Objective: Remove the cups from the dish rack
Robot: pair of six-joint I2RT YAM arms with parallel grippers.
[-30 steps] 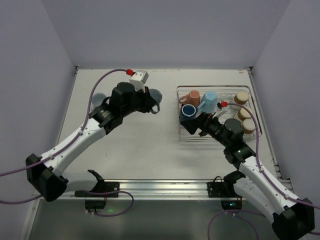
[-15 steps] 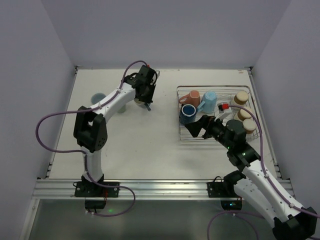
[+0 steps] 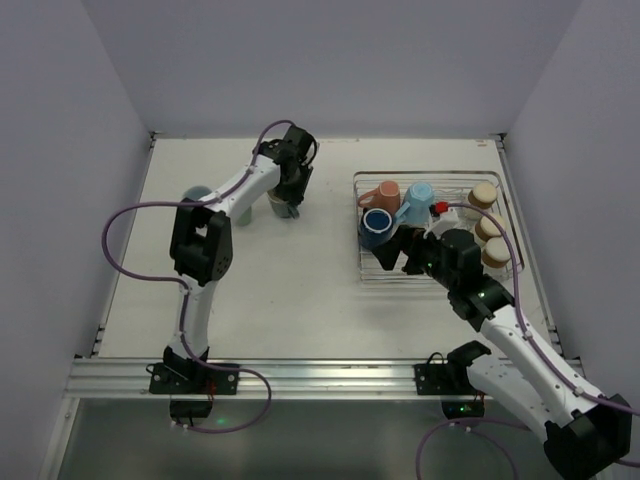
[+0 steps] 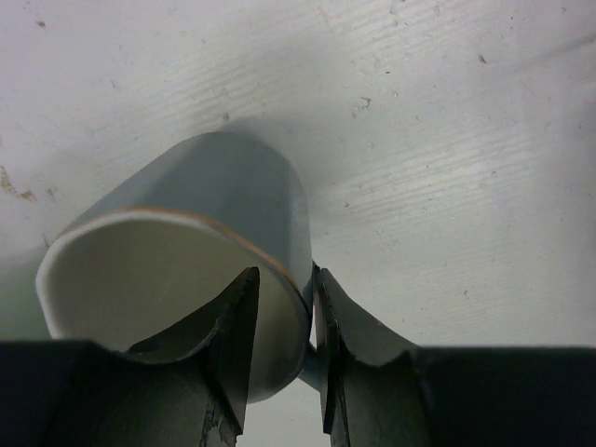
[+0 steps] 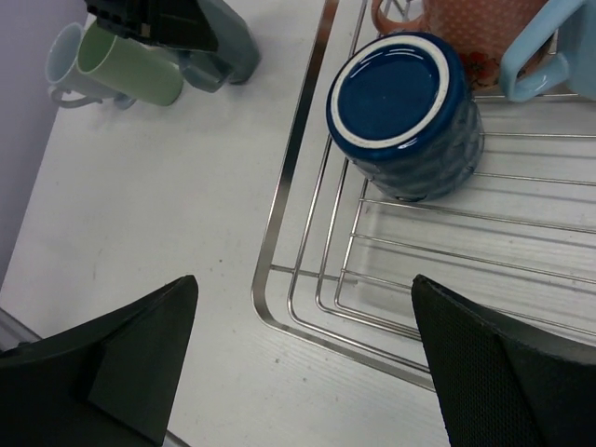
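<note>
My left gripper (image 3: 289, 200) (image 4: 284, 279) is letting go of the rim of a grey-blue cup (image 4: 223, 186) (image 3: 278, 206), one finger inside and one outside. The cup stands upright on the table left of the dish rack (image 3: 365, 272). My right gripper (image 5: 303, 363) (image 3: 405, 255) is open wide and empty over the rack's near-left corner (image 5: 279, 279). In the rack lie a dark blue cup (image 5: 405, 116) (image 3: 376, 224), a salmon-pink cup (image 3: 381, 194) and a light blue mug (image 3: 418, 202). Three beige cups (image 3: 490, 226) are at its right side.
A green cup (image 5: 130, 67) and a pale blue mug (image 5: 63, 60) (image 3: 196, 196) lie on the table left of the grey-blue cup. Walls close the table at the back and both sides. The left arm's cable arcs over the left part of the table.
My left gripper has carried the grey-blue cup a little left and down, and the arm has folded back. My right gripper has shifted slightly over the rack's near-left corner.
</note>
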